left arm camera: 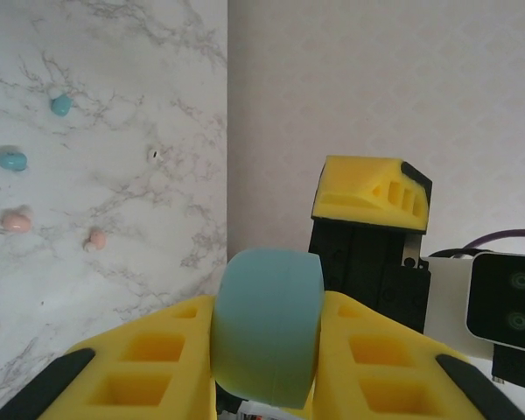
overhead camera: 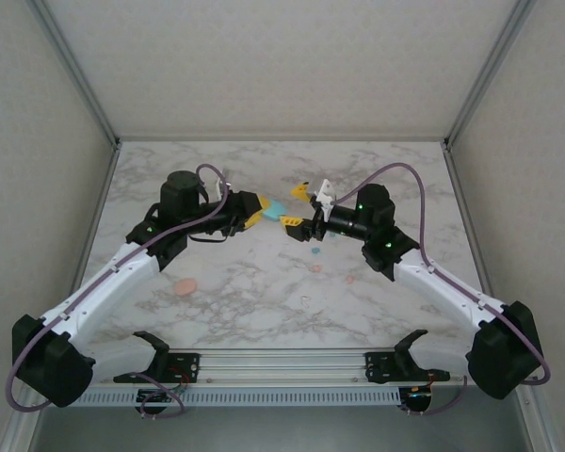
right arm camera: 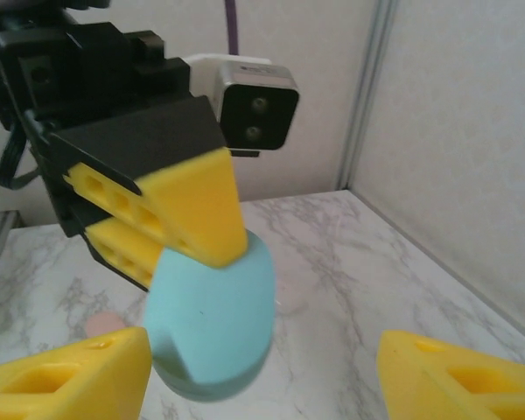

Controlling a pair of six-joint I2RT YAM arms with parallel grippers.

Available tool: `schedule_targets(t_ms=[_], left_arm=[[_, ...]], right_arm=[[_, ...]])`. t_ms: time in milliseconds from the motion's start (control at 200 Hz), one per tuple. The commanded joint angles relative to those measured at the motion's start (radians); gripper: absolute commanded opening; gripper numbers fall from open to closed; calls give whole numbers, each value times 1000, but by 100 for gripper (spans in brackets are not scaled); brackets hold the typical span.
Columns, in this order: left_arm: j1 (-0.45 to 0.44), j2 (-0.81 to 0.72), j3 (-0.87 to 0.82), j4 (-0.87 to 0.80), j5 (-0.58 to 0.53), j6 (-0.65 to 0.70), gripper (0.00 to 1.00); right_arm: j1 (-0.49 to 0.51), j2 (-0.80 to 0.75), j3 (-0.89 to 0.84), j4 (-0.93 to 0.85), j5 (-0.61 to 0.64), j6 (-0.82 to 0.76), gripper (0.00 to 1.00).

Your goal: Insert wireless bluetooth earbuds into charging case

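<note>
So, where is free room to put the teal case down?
Free: the far table strip by the back wall; the near strip by the rail. Crowded: the centre, with left gripper holding the teal case, right gripper and earbuds.

White marble table (left arm camera: 114, 52) veined grey, pale teal case (left arm camera: 267, 324), yellow left gripper fingers (left arm camera: 149, 359), teal earbuds (left arm camera: 11, 160) and seemingly salmon-pink earbuds (left arm camera: 17, 220) right of the case
</note>
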Motion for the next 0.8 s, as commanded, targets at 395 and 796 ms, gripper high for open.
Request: schedule_targets(t_ms=[395, 796], left_arm=[[-10, -37, 16, 46, -6, -10, 15], [-11, -50, 17, 48, 5, -3, 16]], right_arm=[[35, 60, 66, -16, -67, -17, 59], [36, 53, 75, -13, -39, -4, 50]])
